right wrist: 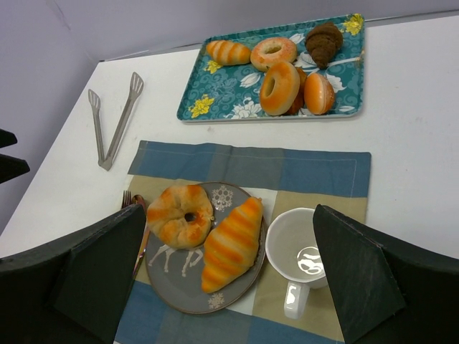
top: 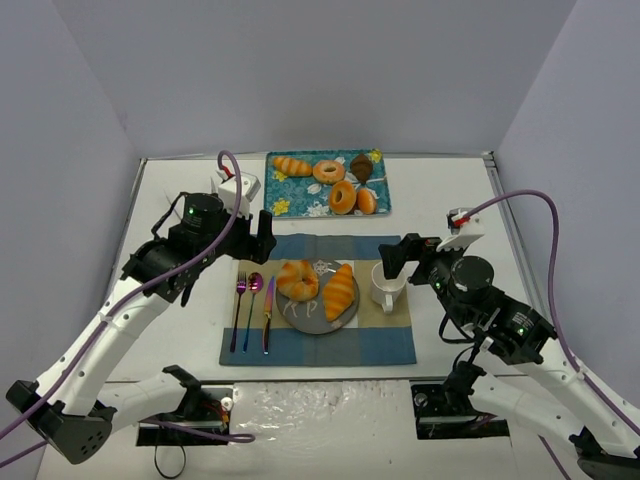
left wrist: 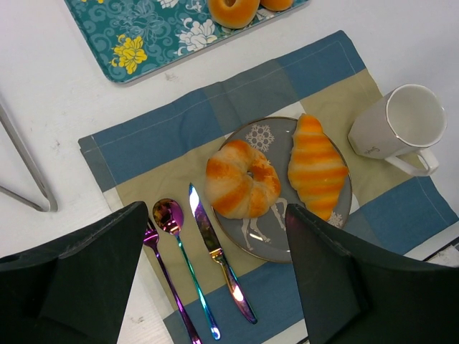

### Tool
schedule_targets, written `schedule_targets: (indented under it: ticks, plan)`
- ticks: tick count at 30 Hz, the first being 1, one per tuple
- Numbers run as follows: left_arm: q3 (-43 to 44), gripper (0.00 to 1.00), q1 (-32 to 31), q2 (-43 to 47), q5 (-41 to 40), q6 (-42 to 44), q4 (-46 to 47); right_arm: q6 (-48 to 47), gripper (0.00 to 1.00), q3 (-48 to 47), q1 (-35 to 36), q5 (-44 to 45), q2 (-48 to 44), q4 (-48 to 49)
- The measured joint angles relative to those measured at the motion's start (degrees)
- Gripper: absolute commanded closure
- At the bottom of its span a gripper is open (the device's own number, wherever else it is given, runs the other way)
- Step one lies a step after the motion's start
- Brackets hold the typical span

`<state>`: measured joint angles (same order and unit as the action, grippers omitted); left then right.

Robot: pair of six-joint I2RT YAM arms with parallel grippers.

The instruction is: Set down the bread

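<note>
- Grey stoneware is seen at the middle of the blue-and-tan placemat [top: 330, 350]: a plate [top: 305, 318] on which both breads are already laid.
- A round ring-shaped roll [top: 297, 279] is placed on the plate's left half, and a striped orange loaf [top: 340, 290] on its right half (the two lie just beside each other).
- A white cup [top: 387, 288] is stood at the placemat's right edge; a fork [top: 239, 310], spoon [top: 252, 300] and knife [top: 268, 315] are lined up along its left edge.
- A teal flowered tray [top: 285, 195] with more pastries is kept at the far edge of the table [top: 450, 200].
- Metal tongs [right wrist: 115, 122] are laid on the table beyond the placemat's far-left corner.
- The left gripper [left wrist: 215, 211] is held above the placemat, fingers spread apart, nothing between them.
- The right gripper [right wrist: 229, 215] is held near the cup, fingers likewise apart and empty.
</note>
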<state>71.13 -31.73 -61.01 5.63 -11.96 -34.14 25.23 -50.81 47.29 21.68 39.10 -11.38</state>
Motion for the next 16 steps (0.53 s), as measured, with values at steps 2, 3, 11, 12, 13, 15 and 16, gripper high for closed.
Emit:
schedule_targets:
  ticks: [2,3,11,12,13,15,16]
  plan:
    - [-0.4,0.26,0.0,0.0,0.4,0.0,0.7,0.0,0.00,0.0,0.0,0.3,0.3,0.0]
    - [-0.5,0.26,0.0,0.0,0.6,0.0,0.9,0.0,0.00,0.0,0.0,0.5,0.5,0.0]
    - [-0.7,0.26,0.0,0.0,0.6,0.0,1.2,-0.4,0.00,-0.1,0.0,1.0,0.8,0.0]
    - [-0.7,0.26,0.0,0.0,0.6,0.0,1.2,-0.4,0.00,-0.2,0.0,1.0,0.9,0.0]
    - [-0.7,0.26,0.0,0.0,0.6,0.0,1.3,-0.4,0.00,-0.2,0.0,1.0,1.0,0.0]
    - [-0.7,0.26,0.0,0.0,0.5,0.0,1.3,-0.5,0.00,-0.3,0.0,1.1,1.2,0.0]
    - [-0.7,0.26,0.0,0.0,0.6,0.0,1.3,-0.6,0.00,-0.3,0.0,1.1,1.3,0.0]
